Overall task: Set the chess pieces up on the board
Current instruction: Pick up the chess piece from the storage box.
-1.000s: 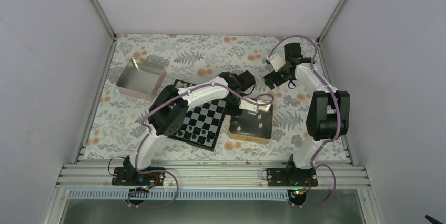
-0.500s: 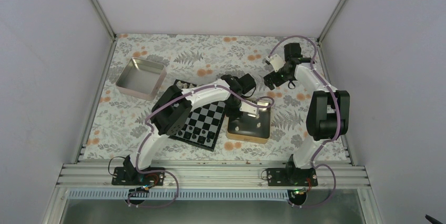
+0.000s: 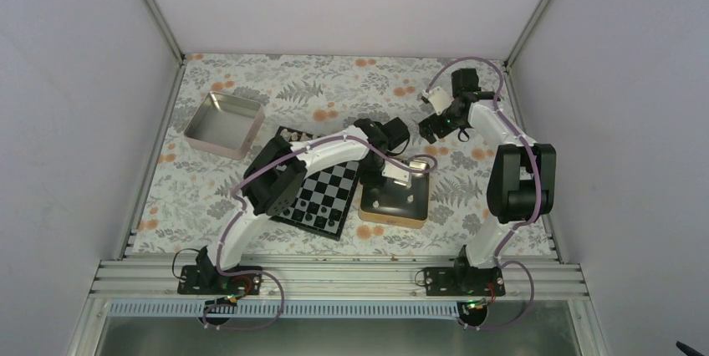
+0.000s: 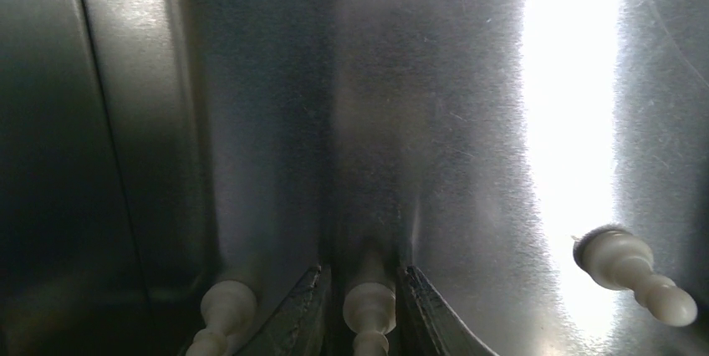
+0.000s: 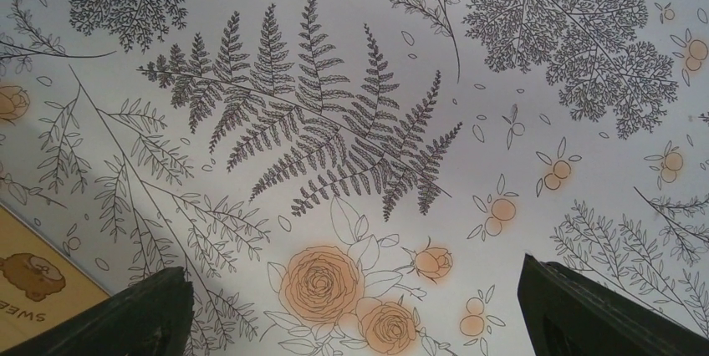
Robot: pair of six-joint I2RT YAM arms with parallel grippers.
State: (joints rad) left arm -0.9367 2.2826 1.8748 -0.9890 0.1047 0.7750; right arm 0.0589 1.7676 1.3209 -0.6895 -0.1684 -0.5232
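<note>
Done: a row of dark men [image 3: 290, 133] stands along the near edge of the board [image 3: 322, 197]; some white pieces show on the squares the left arm leaves in view.
Left: some white pieces are in the gold tin [image 3: 393, 221], just right of the board; by my reckoning part of the white side is yet to be placed.
Step in hand: picking one piece out of the tin, I judge.
Left gripper [image 4: 362, 285]: down inside the tin; jaws nearly together, a white piece [image 4: 369, 306] between the fingers [image 4: 305, 314], not yet gripped.
Piece between the fingers, axis: long axis runs along the fingers; broad end points away from the wrist, narrow end back toward it; whether it is off the tin floor I cannot tell.
Loose piece, right [image 4: 635, 277]: stands upright; broad end up-left, knob down-right in the wrist view.
Loose piece, left [image 4: 221, 310]: just beside the left finger; roughly parallel to the one between the fingers.
Right gripper [image 5: 359, 310]: jaws spread wide, holding nothing; over bare floral cloth [image 5: 376, 147], beyond the tin.
</note>
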